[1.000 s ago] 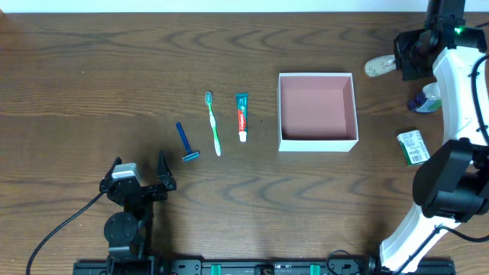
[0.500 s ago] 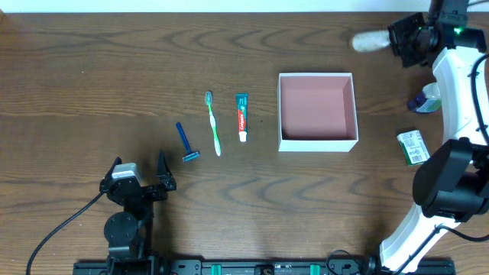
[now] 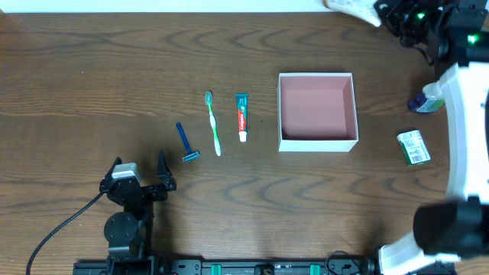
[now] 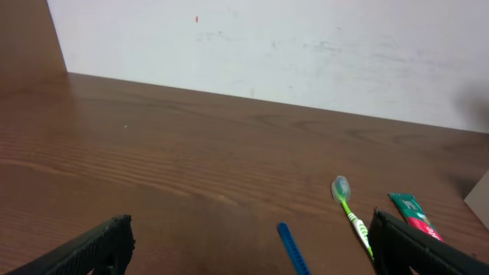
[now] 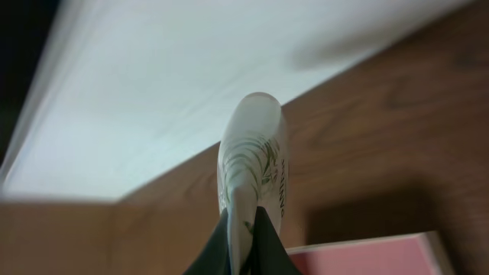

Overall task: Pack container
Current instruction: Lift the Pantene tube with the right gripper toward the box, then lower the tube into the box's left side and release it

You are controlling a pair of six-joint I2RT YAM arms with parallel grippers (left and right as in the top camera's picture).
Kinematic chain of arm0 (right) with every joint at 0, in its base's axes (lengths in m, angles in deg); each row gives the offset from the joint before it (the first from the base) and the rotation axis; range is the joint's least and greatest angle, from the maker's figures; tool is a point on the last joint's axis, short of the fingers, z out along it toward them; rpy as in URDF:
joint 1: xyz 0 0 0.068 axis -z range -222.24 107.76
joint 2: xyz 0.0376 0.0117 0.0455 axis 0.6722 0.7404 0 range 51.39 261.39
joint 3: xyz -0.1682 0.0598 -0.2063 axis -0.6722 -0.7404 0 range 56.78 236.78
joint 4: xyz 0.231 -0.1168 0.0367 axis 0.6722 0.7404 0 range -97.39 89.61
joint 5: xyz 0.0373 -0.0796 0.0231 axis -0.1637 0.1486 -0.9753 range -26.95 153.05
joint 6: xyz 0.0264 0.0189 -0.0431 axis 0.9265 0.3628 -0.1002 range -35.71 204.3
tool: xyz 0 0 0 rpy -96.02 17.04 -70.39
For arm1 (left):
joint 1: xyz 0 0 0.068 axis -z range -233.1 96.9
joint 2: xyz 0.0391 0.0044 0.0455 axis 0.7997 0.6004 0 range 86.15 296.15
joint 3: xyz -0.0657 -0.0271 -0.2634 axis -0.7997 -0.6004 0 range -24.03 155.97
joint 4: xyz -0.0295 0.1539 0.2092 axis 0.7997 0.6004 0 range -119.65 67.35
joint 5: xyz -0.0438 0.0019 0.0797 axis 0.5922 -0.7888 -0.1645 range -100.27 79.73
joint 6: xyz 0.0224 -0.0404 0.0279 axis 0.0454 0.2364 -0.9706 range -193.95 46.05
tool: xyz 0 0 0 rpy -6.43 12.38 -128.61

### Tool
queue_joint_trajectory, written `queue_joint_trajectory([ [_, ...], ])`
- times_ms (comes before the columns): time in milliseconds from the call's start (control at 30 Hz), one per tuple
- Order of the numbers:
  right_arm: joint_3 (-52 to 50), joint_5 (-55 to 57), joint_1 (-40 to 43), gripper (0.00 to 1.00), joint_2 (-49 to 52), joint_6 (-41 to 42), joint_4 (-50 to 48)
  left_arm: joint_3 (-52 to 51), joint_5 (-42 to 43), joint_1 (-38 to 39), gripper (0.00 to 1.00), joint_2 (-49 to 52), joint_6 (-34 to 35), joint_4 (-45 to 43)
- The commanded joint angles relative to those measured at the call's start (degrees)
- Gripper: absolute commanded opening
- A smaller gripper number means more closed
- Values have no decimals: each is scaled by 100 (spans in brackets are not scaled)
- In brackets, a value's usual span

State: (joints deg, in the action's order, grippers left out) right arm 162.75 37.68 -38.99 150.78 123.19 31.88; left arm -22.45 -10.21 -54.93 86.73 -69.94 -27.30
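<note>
Overhead: the container (image 3: 318, 143) sits right of centre on the table (image 3: 92, 69), open top up, its pink inside bare. My right gripper (image 3: 380, 12) is at the far right edge, beyond the container's far corner, clamped on a white tube (image 3: 350, 4). My left gripper (image 3: 139, 168) rests near left, jaws spread wide and holding nothing. The razor (image 3: 186, 142), toothbrush (image 3: 213, 122) and toothpaste (image 3: 242, 116) lie in a row left of the container.

Left wrist: the open fingers frame the razor and toothbrush just ahead.

Right wrist: the tube is pinched by its tail, and a pink corner of the container shows below.

I judge the container light, stiff and thin-walled, likely to skid on this smooth wood. To steady it I'd pinch one wall at mid-rim.
</note>
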Motion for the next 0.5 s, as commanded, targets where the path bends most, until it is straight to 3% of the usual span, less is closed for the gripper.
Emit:
queue_joint_trajectory([
  [0,79,-328,-485,1,-553,-837,205,-136,-68,-26,98,-24,-81,179],
  [233,79,706,-1440,1,-649,-1550,1493,-136,-68,-26,98,-24,-81,179],
  [467,79,1845,-1836,1,-647,-1628,1945,-136,-68,-26,98,-24,-81,179],
])
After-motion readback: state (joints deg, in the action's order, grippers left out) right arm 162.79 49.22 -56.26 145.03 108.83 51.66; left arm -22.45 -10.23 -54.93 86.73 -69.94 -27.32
